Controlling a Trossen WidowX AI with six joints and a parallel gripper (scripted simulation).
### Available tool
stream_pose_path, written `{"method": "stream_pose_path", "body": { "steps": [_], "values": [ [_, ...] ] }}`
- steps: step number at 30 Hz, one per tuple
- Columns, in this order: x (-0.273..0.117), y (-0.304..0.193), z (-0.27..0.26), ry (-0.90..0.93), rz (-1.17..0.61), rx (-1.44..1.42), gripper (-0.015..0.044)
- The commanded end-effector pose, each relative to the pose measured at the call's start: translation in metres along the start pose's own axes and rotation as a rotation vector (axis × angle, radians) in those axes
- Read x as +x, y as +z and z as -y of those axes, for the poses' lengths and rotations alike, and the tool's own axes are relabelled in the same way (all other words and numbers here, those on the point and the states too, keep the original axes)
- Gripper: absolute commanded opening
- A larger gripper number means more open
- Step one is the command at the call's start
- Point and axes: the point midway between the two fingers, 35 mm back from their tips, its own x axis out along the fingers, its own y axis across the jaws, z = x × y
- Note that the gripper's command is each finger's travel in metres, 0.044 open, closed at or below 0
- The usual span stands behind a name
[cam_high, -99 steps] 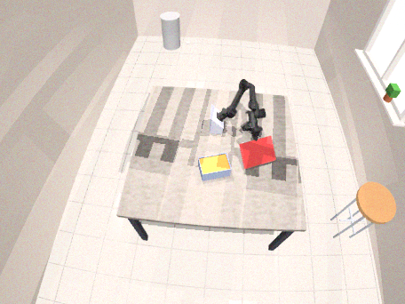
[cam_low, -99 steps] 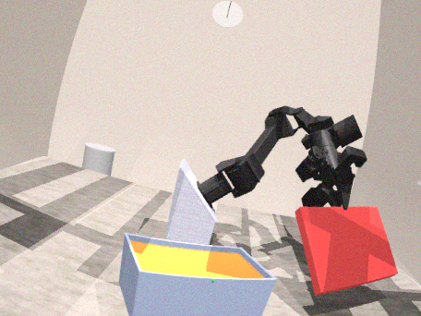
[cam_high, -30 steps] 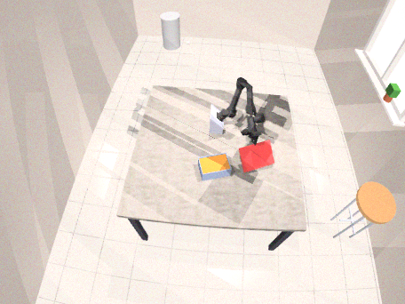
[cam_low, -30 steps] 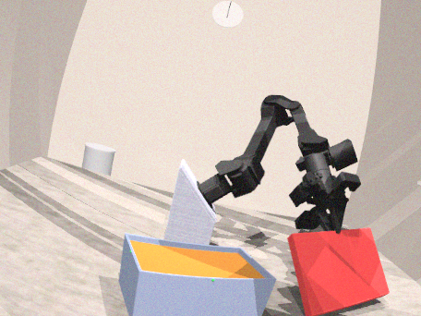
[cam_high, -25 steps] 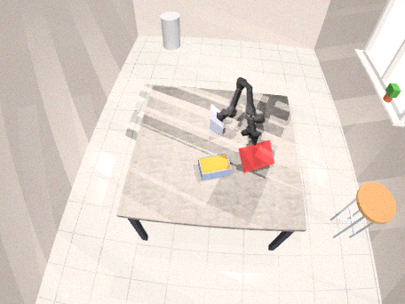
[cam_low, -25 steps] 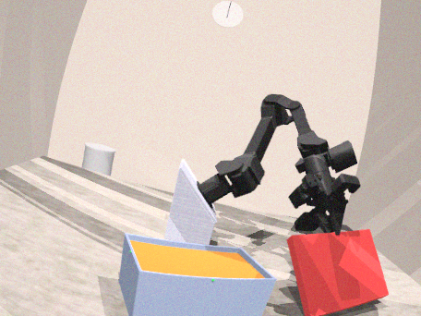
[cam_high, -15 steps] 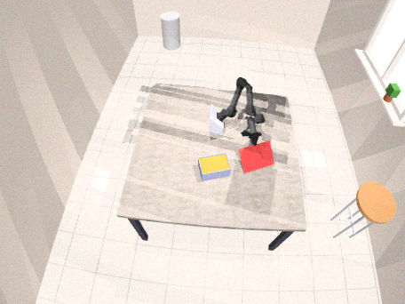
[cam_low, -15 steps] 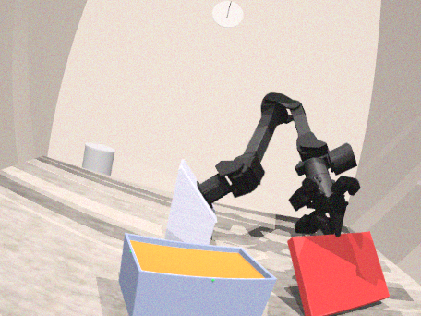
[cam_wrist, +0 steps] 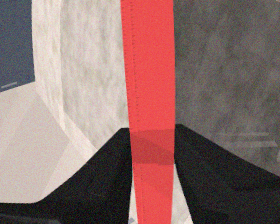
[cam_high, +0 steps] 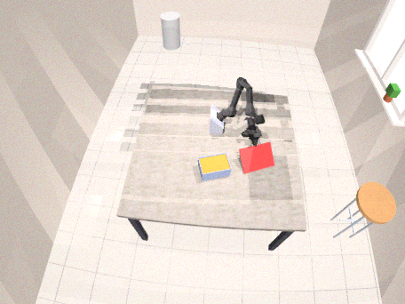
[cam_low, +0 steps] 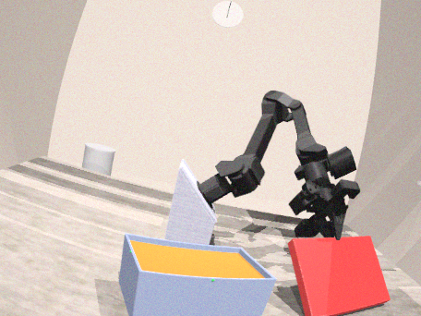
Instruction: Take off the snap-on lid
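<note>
The red lid (cam_high: 259, 160) (cam_low: 351, 273) (cam_wrist: 150, 65) is off the box and steeply tilted, one broad face toward the exterior camera. My gripper (cam_high: 255, 144) (cam_low: 338, 237) (cam_wrist: 150, 135) is shut on the lid's upper edge, one finger on each side of it in the wrist view. The lid's lower edge is close to the table; I cannot tell whether it touches. The blue storage box (cam_high: 216, 175) (cam_low: 198, 301) stands upright and open to the left of the lid, with an orange surface (cam_high: 214, 164) (cam_low: 194, 261) inside its rim. There is a gap between box and lid.
A pale lilac slanted panel (cam_high: 216, 124) (cam_low: 189, 209) stands by the arm's base, behind the box. The wooden table (cam_high: 164, 188) (cam_low: 55, 255) carries striped light and shadow. A stool (cam_high: 376, 202) stands on the floor to the right, and a grey cylinder (cam_high: 170, 32) (cam_low: 99, 159) behind the table.
</note>
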Motion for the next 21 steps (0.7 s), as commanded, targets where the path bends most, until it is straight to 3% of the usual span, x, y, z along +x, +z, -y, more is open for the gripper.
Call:
{"method": "stream_pose_path", "body": {
  "steps": [1, 21],
  "values": [
    [0.005, 0.005, 0.009, -0.021, 0.014, 0.014, 0.0],
    [0.015, 0.005, 0.021, -0.021, 0.014, 0.015, 0.0]
  ]
}}
